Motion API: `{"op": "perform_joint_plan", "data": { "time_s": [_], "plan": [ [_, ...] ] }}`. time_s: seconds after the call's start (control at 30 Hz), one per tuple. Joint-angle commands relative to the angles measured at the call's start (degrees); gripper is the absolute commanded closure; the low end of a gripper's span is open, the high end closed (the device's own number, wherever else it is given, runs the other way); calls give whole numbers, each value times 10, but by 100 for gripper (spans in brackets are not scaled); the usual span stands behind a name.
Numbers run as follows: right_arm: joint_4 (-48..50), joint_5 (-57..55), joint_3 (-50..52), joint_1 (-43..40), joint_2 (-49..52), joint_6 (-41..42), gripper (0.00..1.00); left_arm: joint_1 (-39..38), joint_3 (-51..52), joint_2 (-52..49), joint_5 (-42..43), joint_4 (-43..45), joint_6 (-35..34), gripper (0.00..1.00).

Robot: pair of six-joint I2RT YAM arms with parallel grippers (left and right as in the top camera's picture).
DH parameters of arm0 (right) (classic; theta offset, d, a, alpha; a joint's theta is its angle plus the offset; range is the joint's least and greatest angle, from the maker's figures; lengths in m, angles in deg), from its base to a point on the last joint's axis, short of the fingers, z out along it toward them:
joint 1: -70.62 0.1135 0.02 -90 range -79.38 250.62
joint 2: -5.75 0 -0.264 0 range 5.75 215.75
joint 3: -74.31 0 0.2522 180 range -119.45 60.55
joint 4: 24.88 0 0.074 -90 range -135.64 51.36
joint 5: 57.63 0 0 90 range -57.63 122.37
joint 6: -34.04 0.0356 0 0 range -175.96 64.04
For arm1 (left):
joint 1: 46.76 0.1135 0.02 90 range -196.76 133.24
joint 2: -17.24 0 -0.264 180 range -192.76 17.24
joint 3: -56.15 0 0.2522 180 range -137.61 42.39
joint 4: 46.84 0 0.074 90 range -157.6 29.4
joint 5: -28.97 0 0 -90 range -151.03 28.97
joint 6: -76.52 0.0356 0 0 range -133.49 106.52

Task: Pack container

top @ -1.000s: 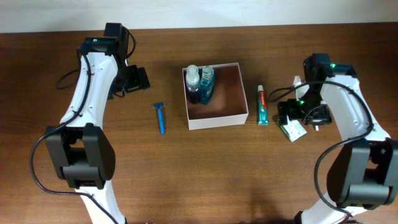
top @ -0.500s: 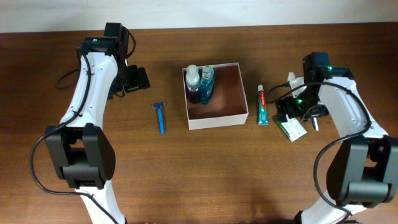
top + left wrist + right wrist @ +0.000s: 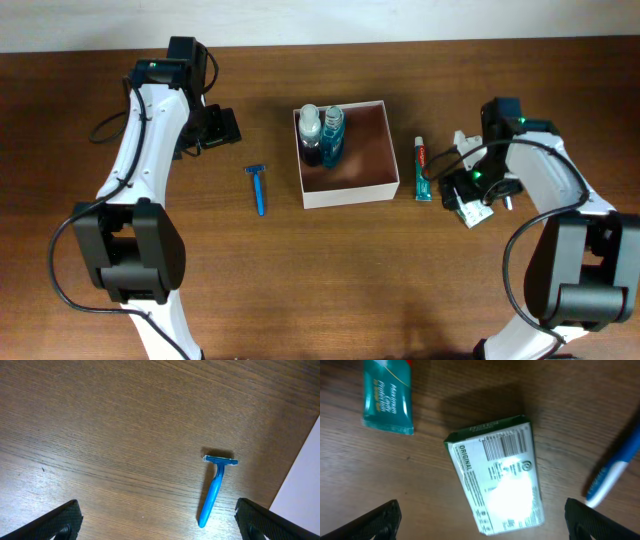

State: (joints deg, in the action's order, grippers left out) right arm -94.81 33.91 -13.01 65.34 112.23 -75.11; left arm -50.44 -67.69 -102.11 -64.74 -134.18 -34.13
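Seen from overhead, the container (image 3: 350, 193) sat near the middle of the wooden table (image 3: 330, 290), open side up, with most of its pinkish-brown floor bare. Two bottles sat side by side in its far corner on the left arm's side: a clear bottle (image 3: 311, 135) with a white cap and a teal bottle (image 3: 333, 133). A blue razor (image 3: 258, 188) lay on the wood to the left of the container, apart from it, with its head pointing away from the robot. A toothpaste tube (image 3: 423, 170) lay just beside the container's right wall and parallel to it. A green-and-white carton (image 3: 473, 208) lay farther right of the container, beyond the tube. The left gripper (image 3: 220, 128) hung well left of the container, past the razor, carrying nothing. The right gripper (image 3: 463, 186) hovered right of the container, above the carton and partly covering it.

In the left wrist view, the fingers (image 3: 60, 522) showed only at the lower corners, spread wide with bare wood between them. The razor lay ahead of them, near the pale strip of the container's outer wall at the right edge but not touching it.

In the right wrist view, the fingers (image 3: 380, 520) were likewise spread wide. The carton lay tilted between them, barcode face up, and neither finger could be seen touching it. The tube's teal end lay on the container's side of the carton. A blue-and-white stick (image 3: 610, 475) lay on the opposite side, too cut off to name.
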Motion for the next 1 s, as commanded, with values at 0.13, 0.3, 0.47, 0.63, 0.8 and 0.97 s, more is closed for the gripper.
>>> {"op": "perform_joint_plan", "data": {
  "time_s": [0.13,0.3,0.47,0.63,0.8,0.97],
  "plan": [
    [46,8,36,-1,9,-15,1,0,1,8,-6,1,-3,1],
    [66,8,57,-1,10,-20,1,0,1,8,-6,1,-3,1],
    [78,8,68,-1,10,-31,1,0,1,8,-6,1,-3,1],
    [86,0,68,-1,17,-31,1,0,1,8,-6,1,-3,0],
    [87,-7,68,-1,47,-31,1,0,1,8,-6,1,-3,1],
    [91,-8,68,-1,58,-31,1,0,1,8,-6,1,-3,1]
  ]
}}
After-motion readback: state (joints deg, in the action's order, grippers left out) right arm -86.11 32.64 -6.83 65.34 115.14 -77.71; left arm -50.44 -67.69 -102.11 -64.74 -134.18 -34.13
